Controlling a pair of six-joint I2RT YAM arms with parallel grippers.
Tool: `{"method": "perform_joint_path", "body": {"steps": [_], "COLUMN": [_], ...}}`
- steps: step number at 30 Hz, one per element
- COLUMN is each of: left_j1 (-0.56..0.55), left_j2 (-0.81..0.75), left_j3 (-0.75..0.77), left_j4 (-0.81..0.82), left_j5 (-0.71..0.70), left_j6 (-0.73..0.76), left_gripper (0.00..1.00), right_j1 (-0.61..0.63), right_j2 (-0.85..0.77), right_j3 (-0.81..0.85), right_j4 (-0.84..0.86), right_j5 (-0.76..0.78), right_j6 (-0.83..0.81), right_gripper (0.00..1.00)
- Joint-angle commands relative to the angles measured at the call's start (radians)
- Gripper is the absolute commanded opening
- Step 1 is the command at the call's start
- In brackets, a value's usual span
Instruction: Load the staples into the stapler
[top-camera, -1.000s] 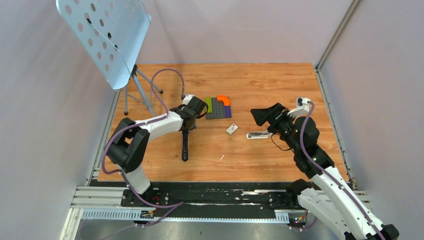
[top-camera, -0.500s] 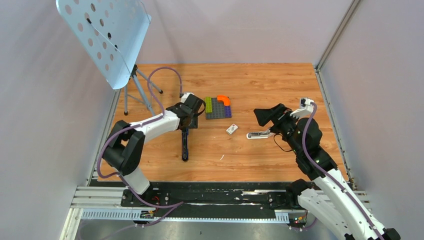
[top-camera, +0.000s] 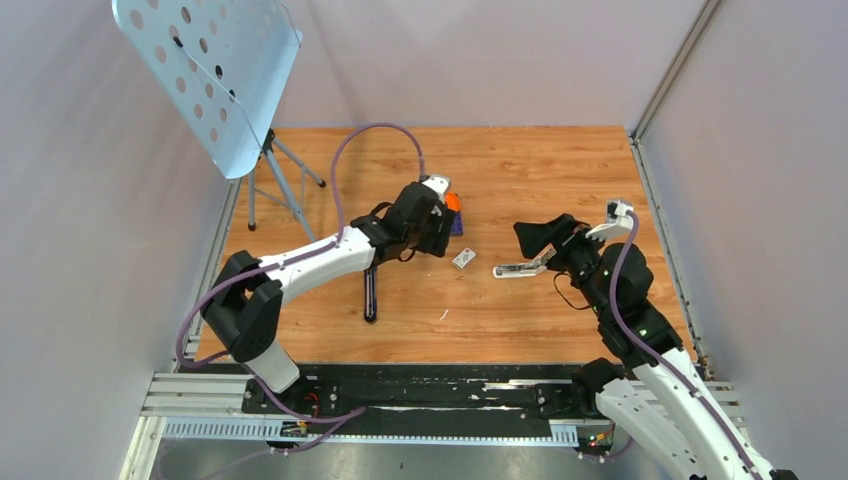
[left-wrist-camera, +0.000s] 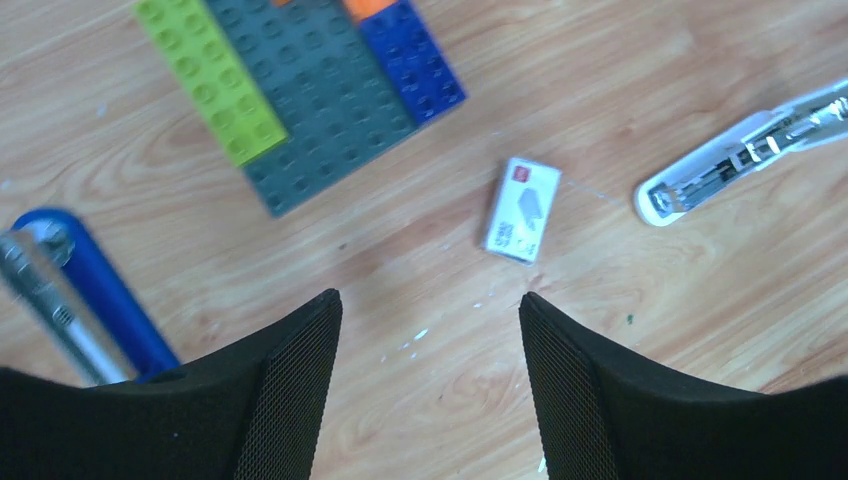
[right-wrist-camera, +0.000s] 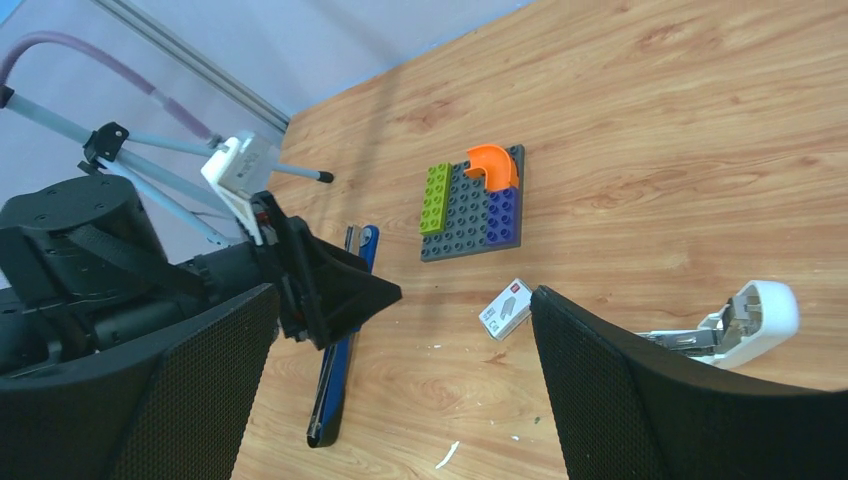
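Leaning over the far left corner of the wooden table (top-camera: 560, 170) was a pale blue perforated music stand (top-camera: 205, 75) on its tripod. To its right a long tool lay flat on the wood, a slim blue strip with silver metal showing along it, its far end passing beneath the left arm. The left gripper (left-wrist-camera: 430, 300) hung above the boards with its jaws spread wide and nothing between them. The tool's blue end lay just outside the finger (left-wrist-camera: 290, 400) at the left of the wrist view. Beyond the gripper sat the multicoloured block plate (left-wrist-camera: 320, 90). Nearer the middle the small white staple box (left-wrist-camera: 522, 209) lay flat, apart from everything else. Right of the box the white stapler rested open on the table. The right gripper (right-wrist-camera: 400, 300) hovered near the stapler, likewise spread wide and empty.
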Motion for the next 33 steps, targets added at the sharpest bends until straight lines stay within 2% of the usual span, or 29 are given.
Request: {"method": "perform_joint_path", "body": {"steps": [1, 10, 14, 25, 33], "left_j1": [-0.053, -0.103, -0.109, -0.110, -0.110], "left_j2": [0.106, 0.281, 0.336, 0.407, 0.434], "left_j3": [0.066, 0.148, 0.167, 0.193, 0.192], "left_j4": [0.081, 0.124, 0.114, 0.128, 0.135], "left_j5": [0.081, 0.111, 0.080, 0.073, 0.102], "left_j6": [0.096, 0.135, 0.144, 0.206, 0.205], "left_gripper": [0.69, 0.69, 0.70, 0.69, 0.62], "right_j1": [0.013, 0.014, 0.014, 0.014, 0.014], "right_j2": [-0.046, -0.104, -0.117, -0.131, -0.130], "right_j3": [0.028, 0.021, 0.027, 0.018, 0.015], "right_j4": [-0.054, -0.081, -0.087, -0.087, -0.087], "right_j5": [0.048, 0.100, 0.111, 0.131, 0.137], "right_j6": [-0.056, -0.096, -0.101, -0.106, -0.112], "right_gripper": [0.99, 0.99, 0.99, 0.99, 0.99]}}
